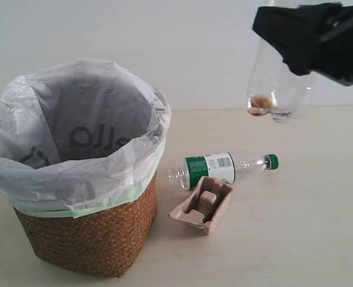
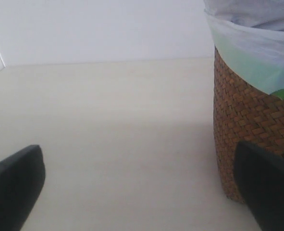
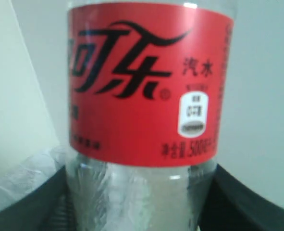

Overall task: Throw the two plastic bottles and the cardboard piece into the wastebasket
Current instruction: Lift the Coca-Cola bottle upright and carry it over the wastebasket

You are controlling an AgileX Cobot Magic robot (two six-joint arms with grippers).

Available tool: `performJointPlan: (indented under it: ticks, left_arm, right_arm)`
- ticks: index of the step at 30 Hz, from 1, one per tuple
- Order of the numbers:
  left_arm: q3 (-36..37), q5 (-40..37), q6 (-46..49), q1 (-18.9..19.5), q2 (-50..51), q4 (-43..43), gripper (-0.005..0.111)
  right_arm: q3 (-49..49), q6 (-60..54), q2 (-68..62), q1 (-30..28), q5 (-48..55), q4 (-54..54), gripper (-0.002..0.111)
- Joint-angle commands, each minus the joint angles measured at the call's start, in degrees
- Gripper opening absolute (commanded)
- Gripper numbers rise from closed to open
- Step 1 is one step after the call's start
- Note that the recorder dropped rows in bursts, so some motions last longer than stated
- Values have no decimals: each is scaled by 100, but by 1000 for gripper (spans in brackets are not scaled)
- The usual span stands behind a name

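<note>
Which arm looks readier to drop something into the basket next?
The right: its gripper holds the red-label bottle up in the air, off the table. The left gripper sits low beside the basket, open and empty.

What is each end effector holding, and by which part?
The right end effector grips the red-label bottle around its clear body; left end effector holds nothing.

The right hand [image 3: 142, 207] clasps the red-label bottle [image 3: 146, 91] (clear plastic below).
</note>
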State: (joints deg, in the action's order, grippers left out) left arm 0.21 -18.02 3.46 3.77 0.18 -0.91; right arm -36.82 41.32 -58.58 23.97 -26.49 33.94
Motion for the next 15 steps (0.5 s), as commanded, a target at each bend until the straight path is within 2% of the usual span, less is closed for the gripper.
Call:
performJointPlan:
  ticks: [1, 6, 8, 12, 15]
  left_arm:
    - [-21, 43, -50, -37, -18, -12, 108]
    - [-21, 43, -50, -37, -18, -12, 108]
    - [-21, 43, -50, -37, -18, -12, 108]
    - [-21, 43, -50, -37, -18, -12, 108]
    - [-21, 43, -50, -37, -18, -12, 108]
  right_arm:
    - [-534, 2036, -827, 5, -1404, 1014, 0]
    - [-1357, 4062, -1771, 83, -3482, 1134, 0]
    - [-1688, 4452, -2078, 259, -3771, 996, 0]
    - [-2134, 4360, -2333, 425, -3267, 982, 0]
    - [-2200, 4114, -2272, 425, -2023, 1207, 0]
